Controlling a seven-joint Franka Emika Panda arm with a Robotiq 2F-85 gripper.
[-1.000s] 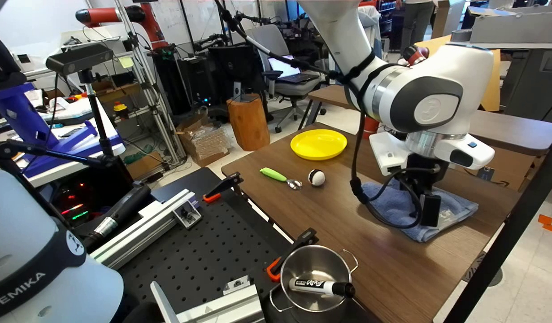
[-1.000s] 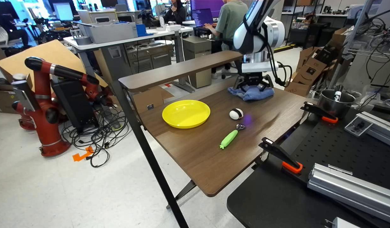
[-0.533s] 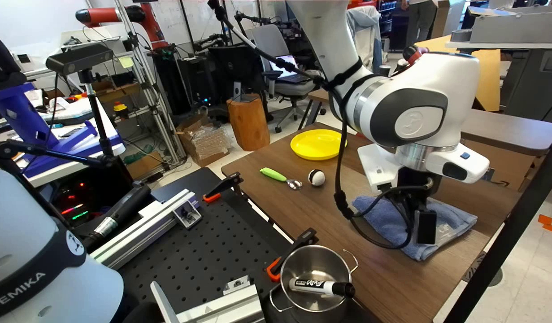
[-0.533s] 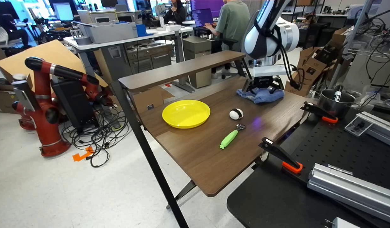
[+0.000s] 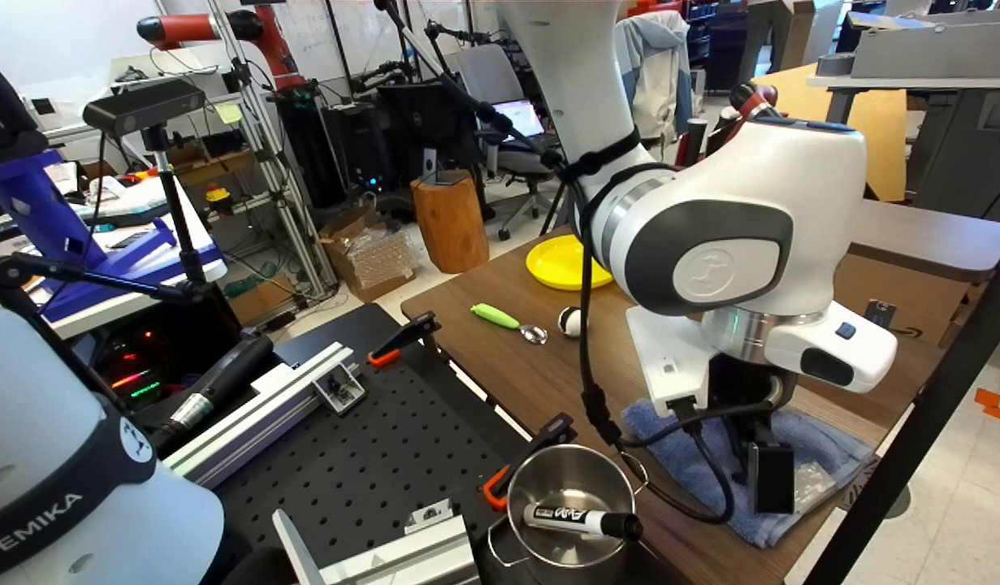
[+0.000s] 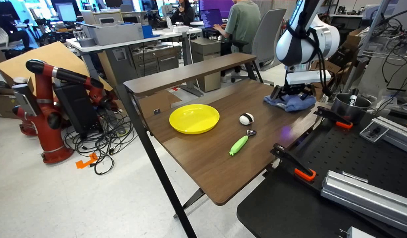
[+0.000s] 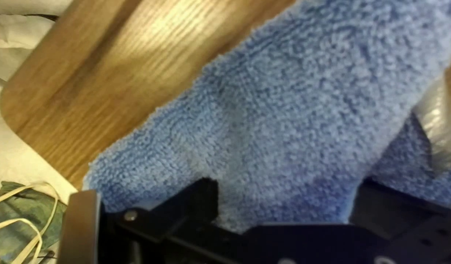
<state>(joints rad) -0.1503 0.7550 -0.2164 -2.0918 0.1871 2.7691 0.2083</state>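
Note:
A blue terry towel (image 7: 302, 91) lies crumpled on the brown table under my gripper (image 7: 287, 183). In the wrist view my two black fingers stand wide apart, with the towel filling the gap between them. Both exterior views put the gripper (image 6: 293, 95) low on the towel (image 6: 294, 104), its fingertips down at the cloth. How firmly they press is hidden. Clear plastic (image 5: 812, 483) shows at the towel's edge. Farther along the table are a white ball with a black band (image 6: 246, 119), a green-handled scoop (image 6: 239, 145) and a yellow plate (image 6: 194, 119).
A steel pot (image 5: 577, 471) with a black-capped marker (image 5: 581, 520) in it stands near the arm's cable. Orange-tipped clamps (image 6: 304, 173) grip the joint between table and black perforated board (image 5: 402, 439). A raised brown shelf (image 6: 190, 71) runs behind the table.
My gripper and the towel have shifted together along the table, nearer the steel pot and away from the ball and plate. The other objects have stayed in place.

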